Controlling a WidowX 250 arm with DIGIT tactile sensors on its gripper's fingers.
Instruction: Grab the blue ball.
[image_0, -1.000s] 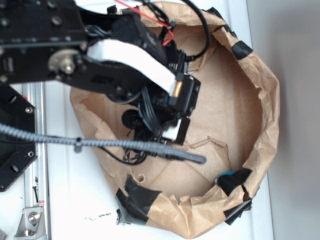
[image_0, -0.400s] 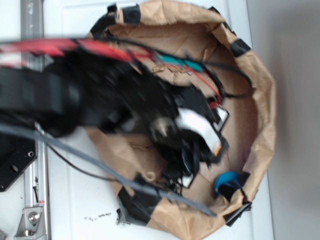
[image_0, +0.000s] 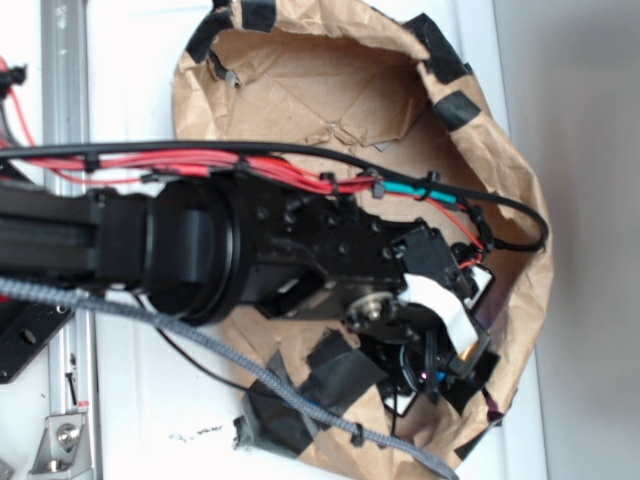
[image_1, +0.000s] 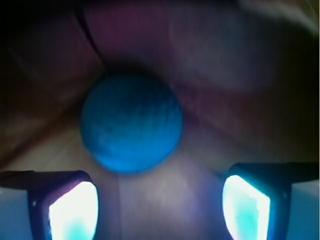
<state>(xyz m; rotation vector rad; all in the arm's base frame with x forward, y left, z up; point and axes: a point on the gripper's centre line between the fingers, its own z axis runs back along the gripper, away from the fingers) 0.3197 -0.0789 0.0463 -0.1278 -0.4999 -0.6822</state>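
In the wrist view the left fingertip (image_1: 67, 210) glows at the lower left corner, the blue ball (image_1: 131, 123) sits just left of centre on the brown paper floor (image_1: 165, 200), and the gripper (image_1: 159, 207) stands spread wide with nothing between its pads. The ball is round, so it shows no long axis or heading; its teal-blue skin looks faintly ribbed, though blurred. From outside, the arm (image_0: 200, 260) reaches into the paper-walled ring (image_0: 520, 200) toward its lower right edge, hiding the ball.

Matt, faintly textured blue ball (image_1: 131, 129), crumpled brown paper wall (image_0: 300, 80), matt black tape patches (image_0: 340, 375)
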